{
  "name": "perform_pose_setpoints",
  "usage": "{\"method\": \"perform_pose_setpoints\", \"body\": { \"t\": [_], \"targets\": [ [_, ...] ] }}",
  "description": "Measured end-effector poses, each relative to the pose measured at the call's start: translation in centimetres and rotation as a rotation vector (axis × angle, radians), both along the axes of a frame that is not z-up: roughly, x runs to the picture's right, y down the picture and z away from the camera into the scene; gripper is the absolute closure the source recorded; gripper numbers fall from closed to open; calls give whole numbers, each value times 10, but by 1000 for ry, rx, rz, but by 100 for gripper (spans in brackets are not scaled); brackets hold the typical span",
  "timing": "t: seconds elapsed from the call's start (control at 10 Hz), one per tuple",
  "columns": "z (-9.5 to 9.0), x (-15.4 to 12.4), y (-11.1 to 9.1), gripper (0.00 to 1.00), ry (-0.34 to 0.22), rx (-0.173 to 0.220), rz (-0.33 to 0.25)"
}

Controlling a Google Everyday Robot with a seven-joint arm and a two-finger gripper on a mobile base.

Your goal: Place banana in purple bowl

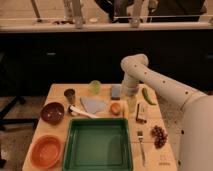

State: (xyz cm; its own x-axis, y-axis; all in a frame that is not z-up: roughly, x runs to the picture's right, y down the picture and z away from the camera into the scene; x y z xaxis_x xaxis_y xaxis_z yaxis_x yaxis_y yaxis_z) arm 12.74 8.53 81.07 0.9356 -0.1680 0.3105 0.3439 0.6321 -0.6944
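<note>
The banana (131, 105) is a pale yellow slender piece on the wooden table (60, 91), just right of the round orange fruit (115, 108). My gripper (130, 100) hangs straight down from the white arm and sits right over the banana's top, hiding part of it. The purple bowl (52, 113) stands at the table's left side, well to the left of the gripper, and nothing shows inside it.
A green tray (98, 145) fills the front middle, with an orange bowl (45, 150) to its left. A grey cloth (93, 105), white utensil (83, 112), dark cup (70, 94), green cup (95, 86), blue sponge (115, 91), green vegetable (148, 96), brown bar (141, 113), grapes (159, 135) and fork (141, 147) lie around.
</note>
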Motion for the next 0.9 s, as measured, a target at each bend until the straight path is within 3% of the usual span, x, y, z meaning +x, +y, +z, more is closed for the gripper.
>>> {"method": "perform_pose_setpoints", "body": {
  "t": [0.6,0.9],
  "targets": [
    [0,1,0,20,-5,0,1],
    [13,12,-6,20,-63,-22,54]
  ]
}}
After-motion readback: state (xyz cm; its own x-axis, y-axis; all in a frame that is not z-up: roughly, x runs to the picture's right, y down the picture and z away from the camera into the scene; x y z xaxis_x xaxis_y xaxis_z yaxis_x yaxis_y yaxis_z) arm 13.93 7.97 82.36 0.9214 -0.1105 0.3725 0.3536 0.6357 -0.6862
